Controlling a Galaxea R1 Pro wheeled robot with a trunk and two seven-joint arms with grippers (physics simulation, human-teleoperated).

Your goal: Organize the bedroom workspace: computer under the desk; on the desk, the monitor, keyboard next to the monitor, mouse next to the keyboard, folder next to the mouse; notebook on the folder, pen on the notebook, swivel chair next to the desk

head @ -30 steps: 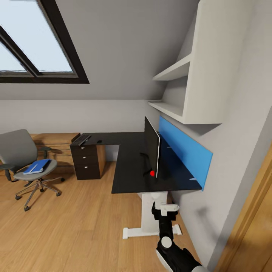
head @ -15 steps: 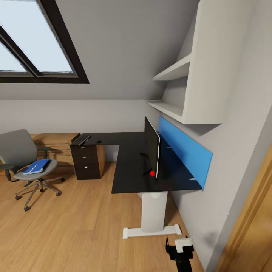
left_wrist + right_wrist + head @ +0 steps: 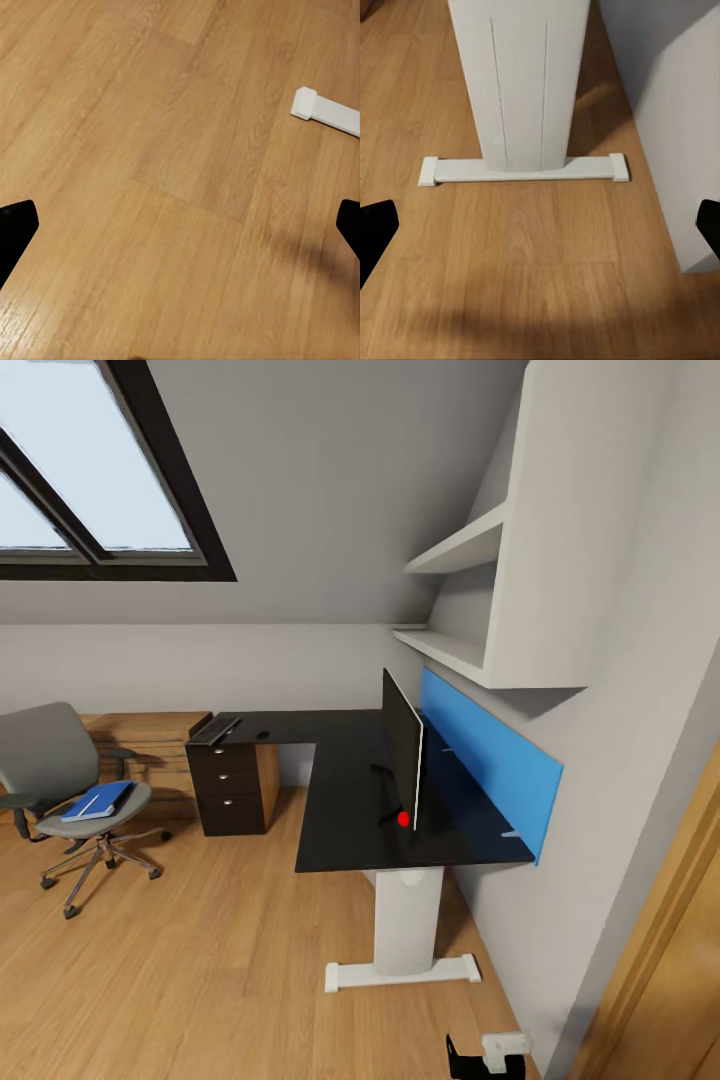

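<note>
From the head camera, the desk [image 3: 345, 800] holds the monitor [image 3: 402, 758] at 12 o'clock, with the keyboard [image 3: 214, 731] and mouse [image 3: 262, 735] on its far end at 11. At 9 o'clock the chair [image 3: 62, 790] carries the folder [image 3: 100, 800]. The right gripper [image 3: 487, 1053] sits at 5 o'clock and the left gripper [image 3: 180, 232] is over bare floor [image 3: 150, 150]; both have jaws spread wide, holding nothing.

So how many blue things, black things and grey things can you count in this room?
Blue: 2, the folder and the desk's back panel.
Black: 4, the desk top, monitor, keyboard, mouse.
Grey: 1, the swivel chair.
Total: 7
</note>
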